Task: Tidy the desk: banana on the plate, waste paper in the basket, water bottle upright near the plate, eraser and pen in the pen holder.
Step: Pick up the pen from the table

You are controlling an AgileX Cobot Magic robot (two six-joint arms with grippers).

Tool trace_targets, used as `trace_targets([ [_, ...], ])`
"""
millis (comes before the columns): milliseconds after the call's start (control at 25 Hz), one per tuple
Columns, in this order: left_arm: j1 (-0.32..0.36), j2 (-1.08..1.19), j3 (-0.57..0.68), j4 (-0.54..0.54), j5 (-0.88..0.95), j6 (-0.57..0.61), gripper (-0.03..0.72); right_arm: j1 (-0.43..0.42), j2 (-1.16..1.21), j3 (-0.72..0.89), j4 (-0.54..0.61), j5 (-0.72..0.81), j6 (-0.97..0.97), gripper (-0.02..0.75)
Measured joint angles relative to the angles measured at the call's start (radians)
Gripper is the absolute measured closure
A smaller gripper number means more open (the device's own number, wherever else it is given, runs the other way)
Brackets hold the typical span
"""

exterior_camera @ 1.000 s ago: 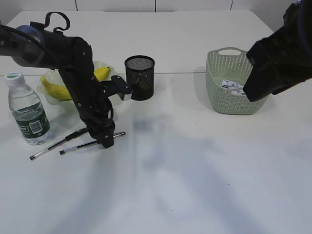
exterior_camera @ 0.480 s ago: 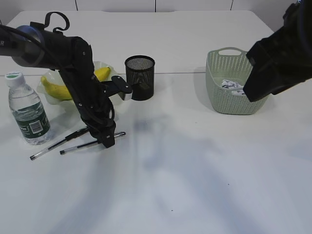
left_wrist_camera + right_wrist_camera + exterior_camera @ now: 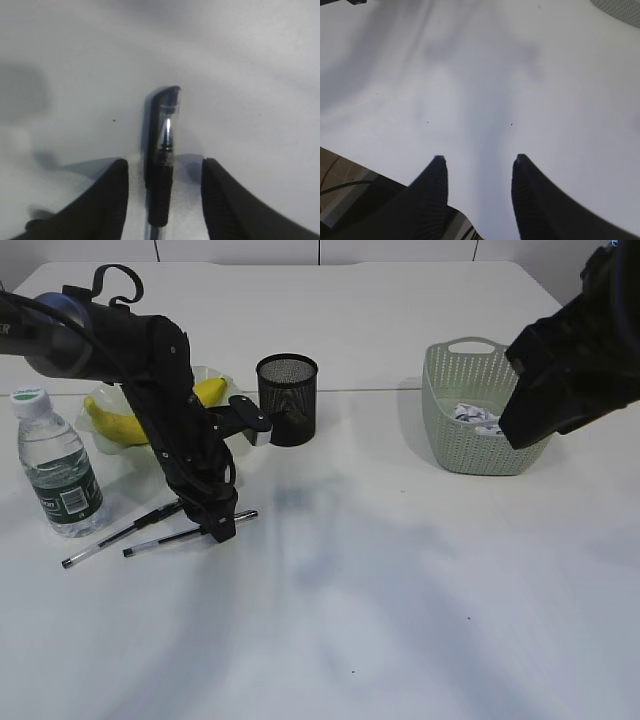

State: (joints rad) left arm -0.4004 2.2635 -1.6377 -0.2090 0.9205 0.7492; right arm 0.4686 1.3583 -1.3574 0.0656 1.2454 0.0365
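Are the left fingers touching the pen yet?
Apart: the left wrist view shows bare desk between the pen and each of the fingers.

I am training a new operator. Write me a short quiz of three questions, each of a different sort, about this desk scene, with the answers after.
1. True or false: the banana already lies on the plate.
2. Multiple choice: the left gripper has its fingers on either side of which thing? A) the eraser B) a pen C) the water bottle
3. Short answer: what lies inside the basket?

Key
1. True.
2. B. The pen lies on the desk between open jaws that do not yet touch it.
3. Crumpled waste paper.
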Motion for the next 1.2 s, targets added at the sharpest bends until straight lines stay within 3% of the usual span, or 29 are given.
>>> trace_targets([
  [320, 0.0, 0.01, -0.011, 0.0, -0.008, -0.019, 0.406, 0.0, 0.0, 0.0, 0.0, 0.0, 0.0, 0.416],
  [920, -0.02, 0.016, -0.017, 0.061, -0.004, -0.02, 0.425, 0.0, 0.0, 0.0, 0.0, 0.0, 0.0, 0.416],
  [1200, -0.022, 0.016, -0.017, 0.067, 0.003, -0.02, 0.549, 0.0, 0.0, 0.0, 0.0, 0.0, -0.008, 0.416],
])
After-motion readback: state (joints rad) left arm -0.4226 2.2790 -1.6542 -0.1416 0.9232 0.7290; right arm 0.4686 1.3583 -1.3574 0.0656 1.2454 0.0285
